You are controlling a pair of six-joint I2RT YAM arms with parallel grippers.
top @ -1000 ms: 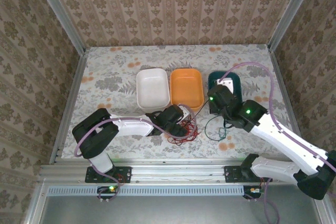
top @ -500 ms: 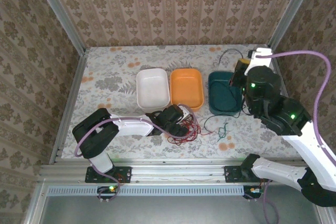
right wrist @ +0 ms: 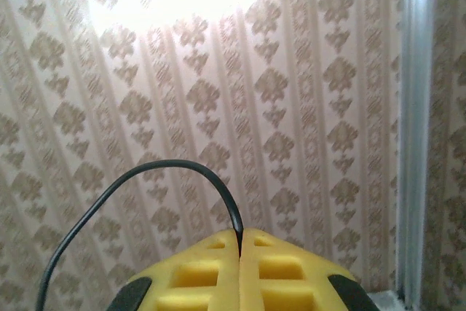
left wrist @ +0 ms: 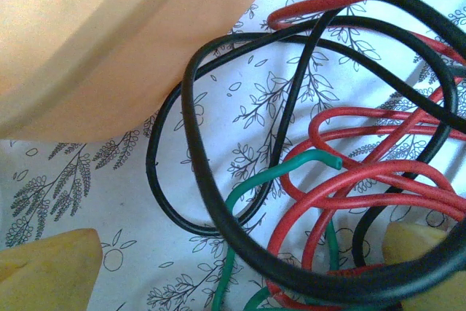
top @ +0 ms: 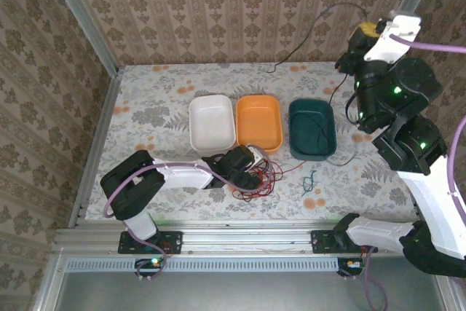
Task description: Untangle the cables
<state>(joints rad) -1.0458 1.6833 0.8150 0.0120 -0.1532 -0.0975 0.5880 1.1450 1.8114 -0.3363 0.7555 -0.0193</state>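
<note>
Right end effector (top: 366,33) has climbed high toward the back wall, pads pressed together on the black cable (right wrist: 175,163). Left end effector (left wrist: 233,267) sits spread over the tangle (top: 261,176) beside the orange bin (top: 259,123) (worktop level). Lift slowly; pause if the red loops (left wrist: 364,180) drag.

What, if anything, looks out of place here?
The black cable is pinched in the right tool and strung high against the wall, a strand trailing down through the teal bin. Odd-looking, but nothing spilled or damaged.
</note>
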